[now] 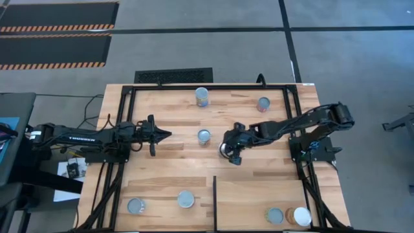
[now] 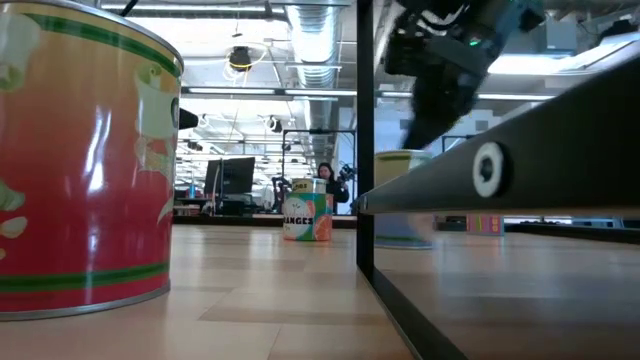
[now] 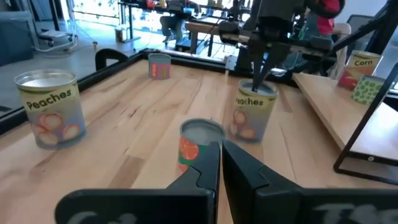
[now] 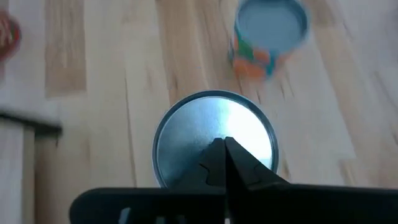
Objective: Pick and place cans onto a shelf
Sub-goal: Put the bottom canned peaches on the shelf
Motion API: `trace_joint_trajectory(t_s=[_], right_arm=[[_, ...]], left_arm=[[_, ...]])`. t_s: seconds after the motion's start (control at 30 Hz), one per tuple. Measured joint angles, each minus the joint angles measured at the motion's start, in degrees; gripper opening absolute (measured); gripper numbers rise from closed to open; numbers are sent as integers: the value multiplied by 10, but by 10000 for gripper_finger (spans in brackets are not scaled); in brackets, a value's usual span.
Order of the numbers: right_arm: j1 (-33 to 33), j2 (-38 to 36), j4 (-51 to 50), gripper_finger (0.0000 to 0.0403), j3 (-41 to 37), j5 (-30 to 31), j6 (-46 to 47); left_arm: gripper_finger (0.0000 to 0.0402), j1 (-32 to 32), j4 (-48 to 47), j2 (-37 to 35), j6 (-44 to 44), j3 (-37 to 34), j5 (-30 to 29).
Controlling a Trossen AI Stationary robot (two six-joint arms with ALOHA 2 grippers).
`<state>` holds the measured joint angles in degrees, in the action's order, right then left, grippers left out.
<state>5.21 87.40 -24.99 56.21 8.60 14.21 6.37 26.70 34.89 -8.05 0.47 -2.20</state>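
1. Peaches can [image 4: 214, 146] stands upright on the open tabletop directly beneath the right gripper [image 4: 224, 149], whose fingers are pinched together over the silver lid, gripping nothing.
2. Rigid tin with a smooth label, it looks moderately heavy and liable to slip; the curved sides at mid-height seem the better hold, not the lid.
3. Orange-labelled can [image 1: 204, 136] stands just beyond the gripper, between it and the left gripper [image 1: 162, 135], which waits closed.
4. Shelf [image 1: 259, 200] lies well apart from it, past the black divider bar [image 1: 214, 202].

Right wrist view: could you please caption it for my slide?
Shut right gripper poised over a silver-topped can; an orange-labelled can stands beyond.
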Motion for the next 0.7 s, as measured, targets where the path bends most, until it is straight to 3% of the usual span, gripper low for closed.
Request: trace_joint_trajectory(t_s=[0.17,0.33,0.7], right_arm=[[0,-26,-74,6,5,1,29],[0,-49,-67,20,6,3,25],[37,-63,-160,141,59,3,28]], left_arm=[[6,0,-4,-1,-2,0,-3],[6,0,-5,0,-2,0,-9],[6,0,-4,0,-4,0,-12]])
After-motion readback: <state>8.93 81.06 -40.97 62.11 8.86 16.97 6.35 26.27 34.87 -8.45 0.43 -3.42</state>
